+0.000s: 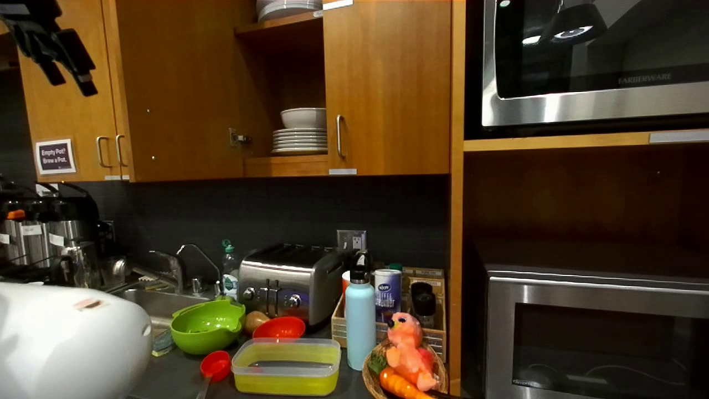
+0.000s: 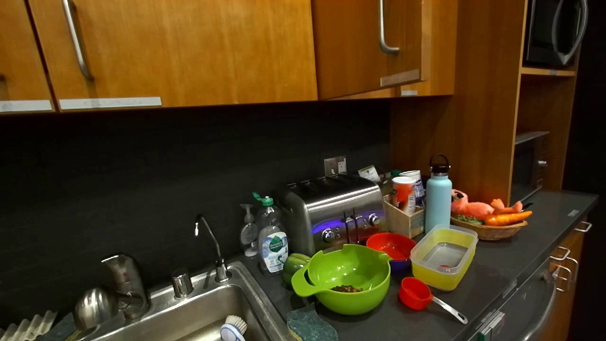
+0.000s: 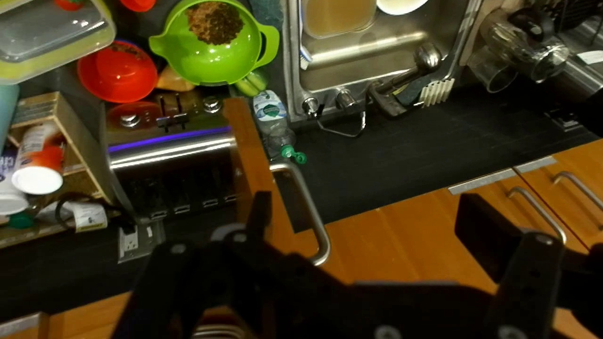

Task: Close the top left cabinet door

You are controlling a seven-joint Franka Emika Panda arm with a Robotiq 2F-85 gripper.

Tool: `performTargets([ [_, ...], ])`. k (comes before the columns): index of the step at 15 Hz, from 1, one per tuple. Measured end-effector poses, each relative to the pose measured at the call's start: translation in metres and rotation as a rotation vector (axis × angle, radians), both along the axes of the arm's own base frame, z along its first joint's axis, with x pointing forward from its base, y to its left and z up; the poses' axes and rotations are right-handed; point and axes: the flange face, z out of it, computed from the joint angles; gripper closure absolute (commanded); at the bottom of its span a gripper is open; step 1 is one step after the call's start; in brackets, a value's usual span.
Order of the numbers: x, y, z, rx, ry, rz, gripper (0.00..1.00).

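I find the top left cabinet door (image 1: 180, 88) at ten o'clock in an exterior view, swung open, its inner face exposed. The upper microwave (image 1: 598, 61) sits at two o'clock, the toaster (image 1: 291, 285) at seven. In the wrist view, my gripper (image 3: 372, 221) stands at four o'clock, jaws spread wide. The door's handle (image 3: 312, 209) shows near six o'clock; contact I cannot confirm.

Top L cab. door (image 1: 180, 72): brn wd., stands open.
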Motion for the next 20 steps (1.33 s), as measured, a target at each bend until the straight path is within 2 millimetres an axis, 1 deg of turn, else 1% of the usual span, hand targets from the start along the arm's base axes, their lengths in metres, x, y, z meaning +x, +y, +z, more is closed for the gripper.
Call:
performTargets([
  [4, -0.004, -0.007, -0.001, -0.093, -0.097, 0.006, 0.0],
  [8, -0.002, 0.0, -0.009, -0.118, -0.151, 0.027, 0.0],
  [11, 0.005, 0.006, -0.016, -0.068, -0.158, 0.046, 0.0],
  [15, 0.018, 0.006, -0.027, -0.057, -0.172, 0.062, 0.0],
  [16, 0.021, 0.005, -0.029, -0.063, -0.173, 0.068, 0.1],
  [17, 0.023, 0.004, -0.032, -0.069, -0.175, 0.074, 0.27],
  [18, 0.026, 0.002, -0.034, -0.076, -0.176, 0.08, 0.32],
  [20, 0.028, 0.0, -0.036, -0.085, -0.177, 0.091, 0.48],
])
